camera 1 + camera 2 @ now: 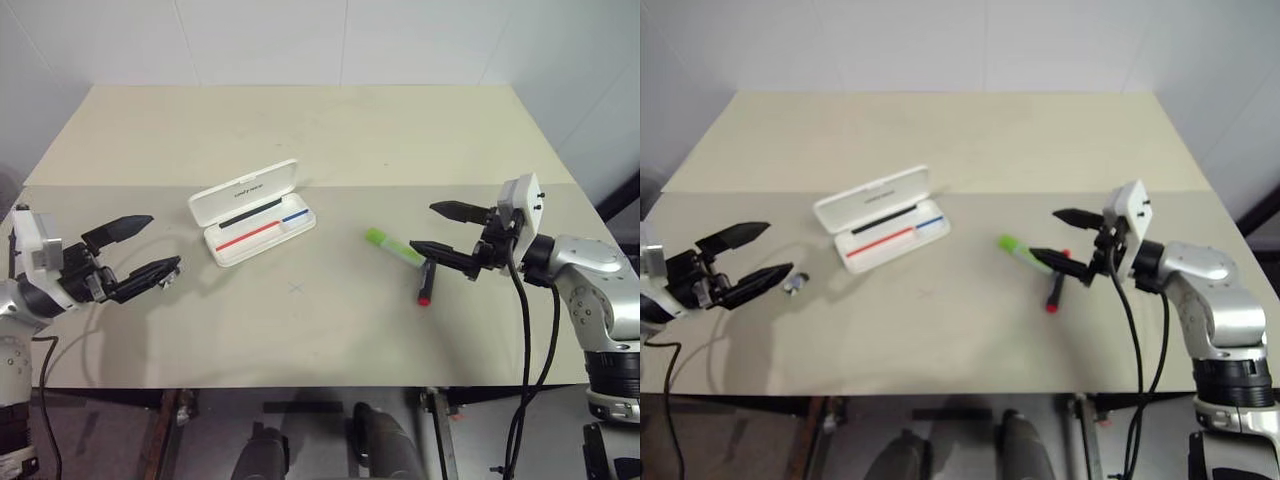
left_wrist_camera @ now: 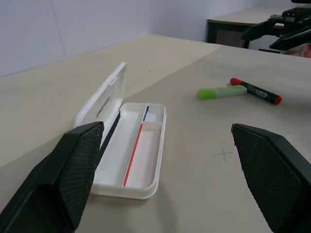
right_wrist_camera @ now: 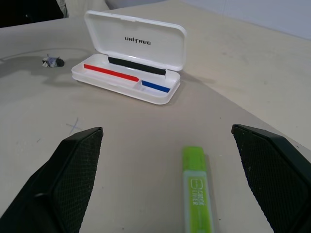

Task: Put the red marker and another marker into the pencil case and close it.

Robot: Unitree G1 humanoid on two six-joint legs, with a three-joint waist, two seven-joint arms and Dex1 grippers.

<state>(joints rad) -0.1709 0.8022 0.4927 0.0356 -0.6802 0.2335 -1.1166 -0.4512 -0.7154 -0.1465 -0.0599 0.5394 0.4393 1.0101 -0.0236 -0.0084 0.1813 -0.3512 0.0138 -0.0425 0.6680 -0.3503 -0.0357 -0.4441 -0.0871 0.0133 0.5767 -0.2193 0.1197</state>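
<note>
The white pencil case [image 1: 243, 190] lies open left of the table's middle, lid tilted back, red and blue stripes in its tray. To its right lies the lime-green marker [image 1: 393, 245]. The red marker [image 1: 425, 290], dark with a red end, lies just in front of it, its far part under a finger. My right gripper [image 1: 425, 226] hovers open over these two markers, pointing toward the case; in the right wrist view the green marker [image 3: 197, 194] lies between its fingers. My left gripper [image 1: 165, 240] stands open left of the case, pointing at it, nothing between its fingers.
A small crumpled metallic scrap [image 1: 793, 284] sits on the beige table [image 1: 320, 130] just beside my left gripper's lower finger. A faint pencilled cross [image 1: 295, 288] marks the table in front of the case. Walls rise behind the table's far edge.
</note>
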